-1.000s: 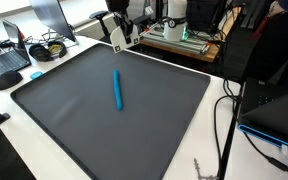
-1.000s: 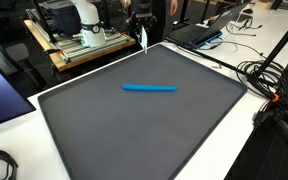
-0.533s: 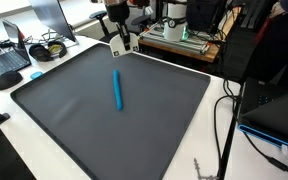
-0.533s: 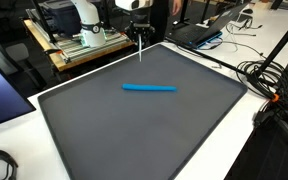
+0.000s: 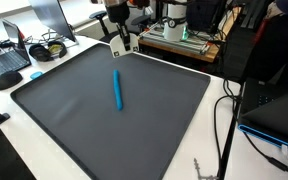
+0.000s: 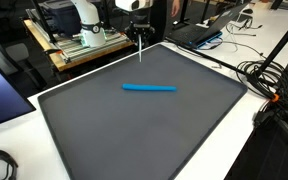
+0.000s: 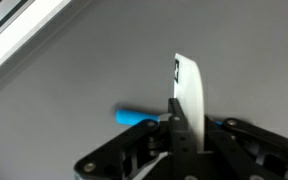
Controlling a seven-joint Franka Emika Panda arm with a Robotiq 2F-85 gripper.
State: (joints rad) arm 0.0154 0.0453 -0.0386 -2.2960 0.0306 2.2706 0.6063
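The claw [image 5: 117, 37] hangs over the far edge of the gray mat [image 5: 164, 110], clamped on a thin white strip [image 5: 117, 47] that I'd say wants a firm, steady hold, well apart from the blue dough roll [image 5: 117, 89] lying mid-mat.

Blue dough roll [image 5: 117, 89], white card [image 7: 187, 85], grey mat [image 5: 164, 110]

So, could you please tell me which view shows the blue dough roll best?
An exterior view is best: the dough roll lies broadside on the mat, whole and unobstructed. In an exterior view the dough roll is also whole, but foreshortened. In the wrist view the gripper hides its middle.
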